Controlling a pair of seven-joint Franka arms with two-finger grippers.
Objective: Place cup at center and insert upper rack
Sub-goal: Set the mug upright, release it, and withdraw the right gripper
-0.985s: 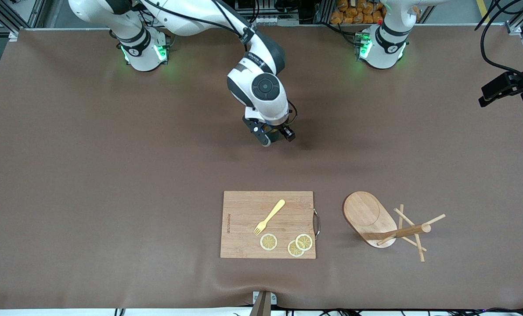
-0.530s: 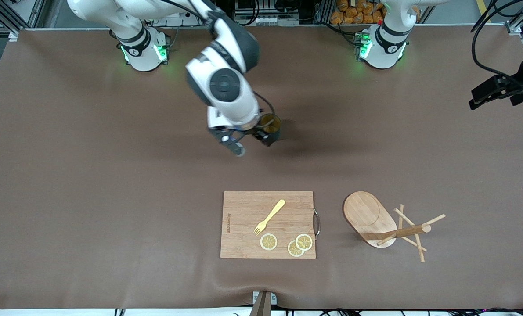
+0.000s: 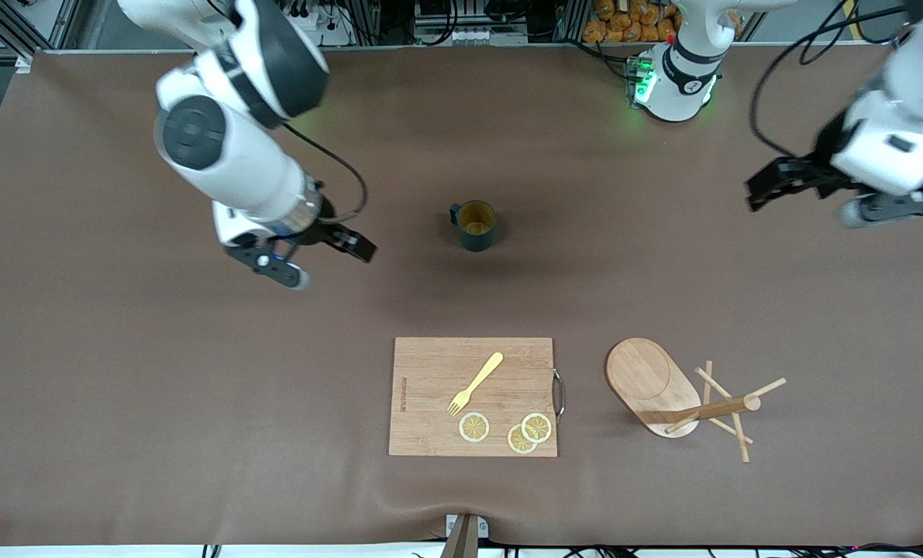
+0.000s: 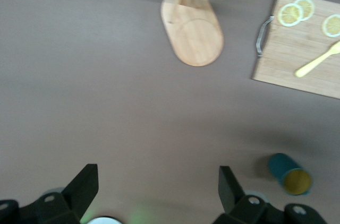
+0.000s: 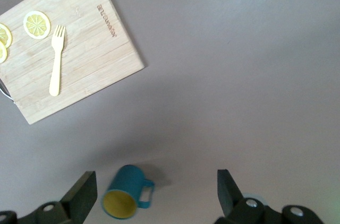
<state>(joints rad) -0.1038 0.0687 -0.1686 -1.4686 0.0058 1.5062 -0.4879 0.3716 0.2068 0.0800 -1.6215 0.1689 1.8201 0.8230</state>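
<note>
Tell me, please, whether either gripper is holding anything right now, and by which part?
Nothing is held. The right gripper and the left gripper are both open and empty above bare table, and the cup stands alone.

Robotics lab, not a home kitchen. Two Franka arm bases w/ green status lights [image 3: 672, 81] bolted along the edge of a table under a brown cover [image 3: 120, 372]; aluminium frame rails [image 3: 12, 31], cable bundles & power strips [image 3: 476, 35] just past it. Kitchen props only: cutting board [image 3: 430, 364], mug tree [image 3: 655, 384].
</note>
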